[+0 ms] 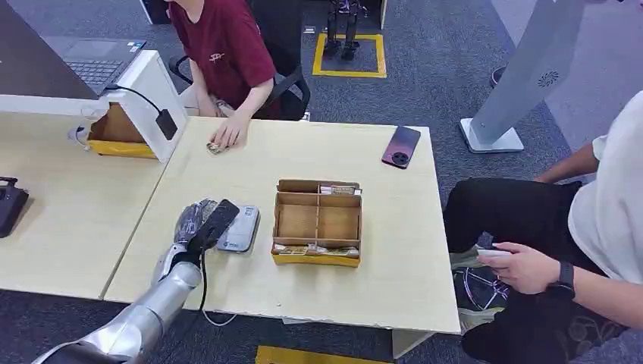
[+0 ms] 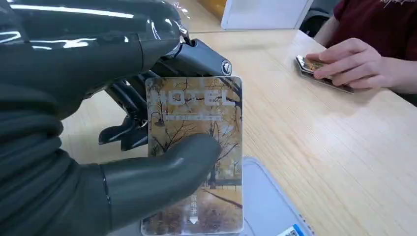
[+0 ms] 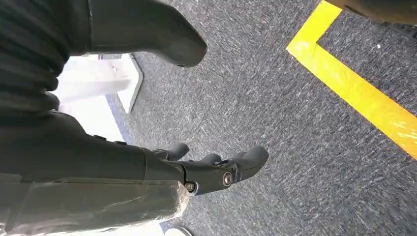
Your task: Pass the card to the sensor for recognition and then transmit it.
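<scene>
The card (image 2: 196, 147), printed with bare trees and the word HOTEL, is pinched in the left hand (image 1: 199, 227); the thick grey thumb (image 2: 167, 172) presses across its face and the darker fingers (image 2: 123, 132) lie behind it. In the head view the card (image 1: 216, 222) shows as a small patterned patch at the fingers over the near-left part of the table (image 1: 379, 288), directly above the left edge of the grey sensor (image 1: 241, 229); whether card and sensor touch cannot be told. Just to the right of the sensor stands a cardboard box (image 1: 317, 222) with 6 compartments and a yellow base; cards lie in its front and back slots. A phone (image 1: 401, 146) lies well apart, near the far right edge. At the far edge a person in a dark red shirt (image 1: 224, 42) rests a hand (image 1: 229, 133) on a small stack of cards; a 2nd person (image 1: 599, 220) sits at the right. The right hand (image 3: 206, 169) hangs over grey carpet beside a yellow floor line (image 3: 354, 93); its fingers are apart from the thumb, holding nothing.
</scene>
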Robot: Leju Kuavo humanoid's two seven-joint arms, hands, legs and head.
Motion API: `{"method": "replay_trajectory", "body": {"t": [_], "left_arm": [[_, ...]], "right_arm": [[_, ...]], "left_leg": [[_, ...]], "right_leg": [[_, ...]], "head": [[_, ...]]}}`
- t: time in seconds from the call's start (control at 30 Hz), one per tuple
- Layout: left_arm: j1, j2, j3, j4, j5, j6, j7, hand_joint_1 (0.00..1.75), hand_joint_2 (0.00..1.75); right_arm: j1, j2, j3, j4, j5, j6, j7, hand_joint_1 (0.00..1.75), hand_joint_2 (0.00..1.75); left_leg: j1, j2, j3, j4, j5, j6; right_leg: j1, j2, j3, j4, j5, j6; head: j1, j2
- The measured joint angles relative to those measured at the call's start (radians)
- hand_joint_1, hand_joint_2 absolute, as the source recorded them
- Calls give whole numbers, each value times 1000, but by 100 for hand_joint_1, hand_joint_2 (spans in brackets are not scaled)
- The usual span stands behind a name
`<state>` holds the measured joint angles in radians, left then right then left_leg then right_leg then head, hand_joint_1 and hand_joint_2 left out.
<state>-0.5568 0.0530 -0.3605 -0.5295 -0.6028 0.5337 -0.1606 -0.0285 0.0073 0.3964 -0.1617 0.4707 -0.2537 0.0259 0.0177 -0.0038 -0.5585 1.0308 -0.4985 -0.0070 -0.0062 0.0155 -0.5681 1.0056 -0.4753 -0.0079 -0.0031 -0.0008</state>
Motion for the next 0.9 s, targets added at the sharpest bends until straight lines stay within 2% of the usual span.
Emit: {"method": "replay_trajectory", "body": {"t": [0.27,0.4,0.67,0.77,0.8,0.9], "left_arm": [[-1,-1,-14,31,-51,8,34,175,175],[0,-5,-14,31,-43,-15,24,175,175],[0,-6,-14,34,-39,-21,21,175,175],[0,-9,-11,33,13,-56,-28,175,175],[2,-13,-1,32,64,-98,-71,175,175],[36,-24,64,-23,312,-309,-242,175,175]], "right_arm": [[-1,2,1,0,6,-1,-6,0,175],[-1,2,1,0,11,-2,-11,0,175],[-1,3,2,0,14,-3,-11,0,175],[-1,3,2,0,16,-5,-15,0,175],[-1,3,2,0,18,-7,-18,0,175],[0,3,2,0,20,-17,-25,0,175]], "left_leg": [[0,0,1,0,0,0],[0,0,2,0,0,0],[0,0,4,0,0,0],[0,-1,4,0,0,0],[0,-1,4,0,0,0],[0,-3,3,0,1,0]], "right_leg": [[0,0,2,0,0,0],[0,-2,3,0,0,0],[0,-2,4,0,0,0],[0,-2,4,0,0,0],[0,-3,5,0,0,0],[0,-4,4,0,0,0]], "head": [[0,0],[0,0],[0,0],[0,0],[0,0],[0,0]]}}
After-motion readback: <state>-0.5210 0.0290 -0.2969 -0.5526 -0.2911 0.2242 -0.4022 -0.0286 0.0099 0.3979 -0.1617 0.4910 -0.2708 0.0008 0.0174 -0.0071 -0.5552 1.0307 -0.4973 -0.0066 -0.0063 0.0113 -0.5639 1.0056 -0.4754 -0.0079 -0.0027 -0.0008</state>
